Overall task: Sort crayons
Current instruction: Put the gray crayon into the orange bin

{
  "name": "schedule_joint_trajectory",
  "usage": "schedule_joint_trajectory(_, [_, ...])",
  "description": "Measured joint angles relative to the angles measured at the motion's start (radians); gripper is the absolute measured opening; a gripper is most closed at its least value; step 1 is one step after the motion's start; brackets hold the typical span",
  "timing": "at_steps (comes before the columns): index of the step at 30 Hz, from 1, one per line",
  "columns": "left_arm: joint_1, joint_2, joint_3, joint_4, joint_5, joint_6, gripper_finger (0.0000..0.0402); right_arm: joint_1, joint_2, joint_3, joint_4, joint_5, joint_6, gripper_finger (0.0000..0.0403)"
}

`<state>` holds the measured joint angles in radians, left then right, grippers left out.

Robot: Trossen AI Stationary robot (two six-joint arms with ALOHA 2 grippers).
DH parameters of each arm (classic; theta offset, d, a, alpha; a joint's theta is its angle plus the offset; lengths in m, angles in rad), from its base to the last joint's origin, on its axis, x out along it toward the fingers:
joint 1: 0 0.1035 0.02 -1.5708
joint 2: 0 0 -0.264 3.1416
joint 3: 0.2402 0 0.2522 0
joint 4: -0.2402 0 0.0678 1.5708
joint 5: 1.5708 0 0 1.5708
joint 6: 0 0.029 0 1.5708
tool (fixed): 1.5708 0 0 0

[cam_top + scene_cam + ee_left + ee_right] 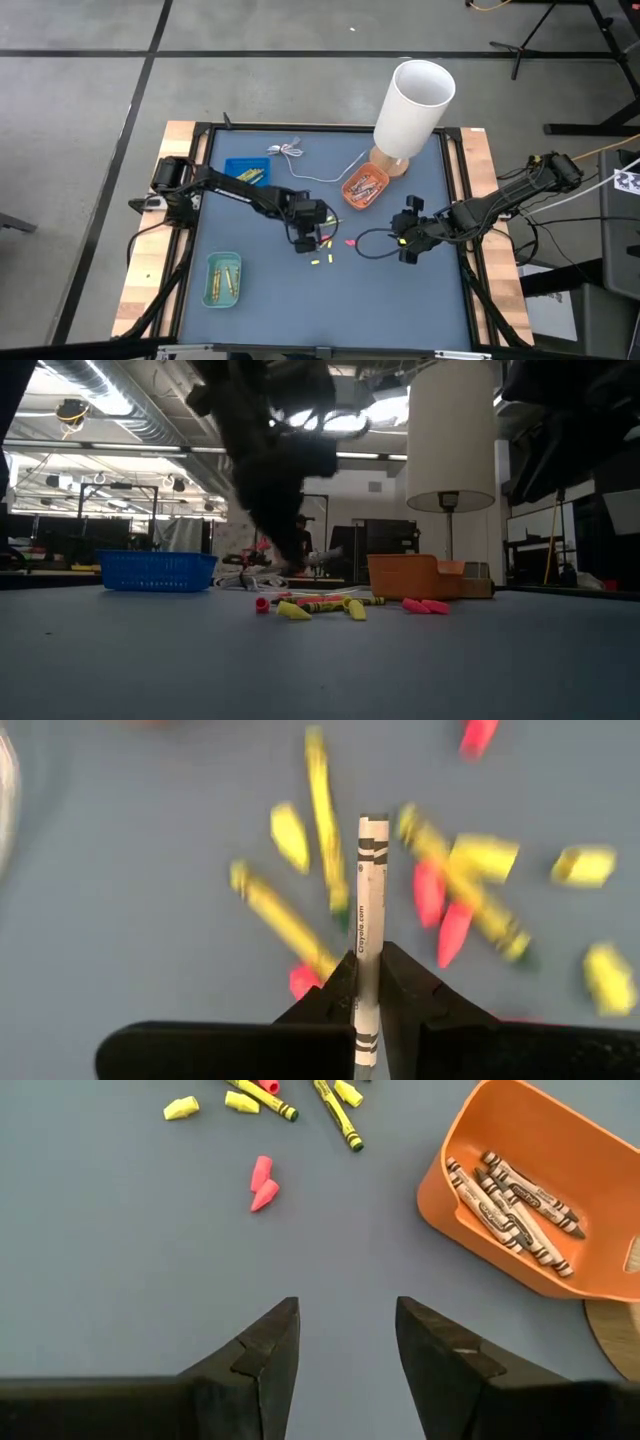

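My left gripper (308, 240) hangs over the loose crayons (325, 248) in the middle of the table, shut on a pale white-wrapped crayon (370, 870). Below it lie yellow sticks, yellow stubs and pink pieces (440, 900) on the blue mat. Right of the pile, my right gripper (345, 1340) stands open over bare mat, with nothing between its fingers. Two pink pieces (262, 1185) lie ahead of it. My left gripper pinches the white crayon's wrapped shaft (366, 952) between its two fingers, back from the crayon's free end. The fingers slant down from above and lie along the crayon. Its free end (373, 825) sticks out past the fingertips, clear of the mat.
An orange tray (365, 187) holding white-wrapped crayons sits at the back by a white lamp (413, 100). A blue tray (245, 172) at the back left and a green tray (223, 280) at the front left hold yellow crayons. A thin white cable (300, 158) lies at the back.
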<state>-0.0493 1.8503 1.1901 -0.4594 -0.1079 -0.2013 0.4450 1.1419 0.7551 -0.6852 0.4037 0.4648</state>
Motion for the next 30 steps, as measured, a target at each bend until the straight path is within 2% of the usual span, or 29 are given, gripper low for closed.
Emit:
schedule_joint_trajectory(4, [0.017, 0.0, 0.029, 0.116, -0.004, 0.025, 0.0007, 0.0, 0.0, 0.0, 0.008, 0.0, 0.0, 0.0166])
schedule_joint_trajectory(11, [0.094, 0.011, 0.036, 0.467, -0.006, 0.028, 0.0009, 0.0, 0.0, 0.0, 0.007, 0.0, -0.001, 0.0166])
schedule_joint_trajectory(19, [0.178, 0.083, 0.037, 0.753, -0.008, 0.027, 0.0009, 0.0, 0.0, 0.0, 0.012, 0.0, -0.001, 0.0166])
schedule_joint_trajectory(23, [0.195, 0.121, 0.037, 0.815, -0.008, 0.025, 0.001, 0.0, 0.0, 0.0, 0.014, 0.005, -0.002, 0.0166])
schedule_joint_trajectory(30, [0.207, 0.14, 0.036, 0.807, -0.01, 0.025, 0.001, 0.0, 0.0, 0.0, 0.035, 0.017, -0.008, 0.0166])
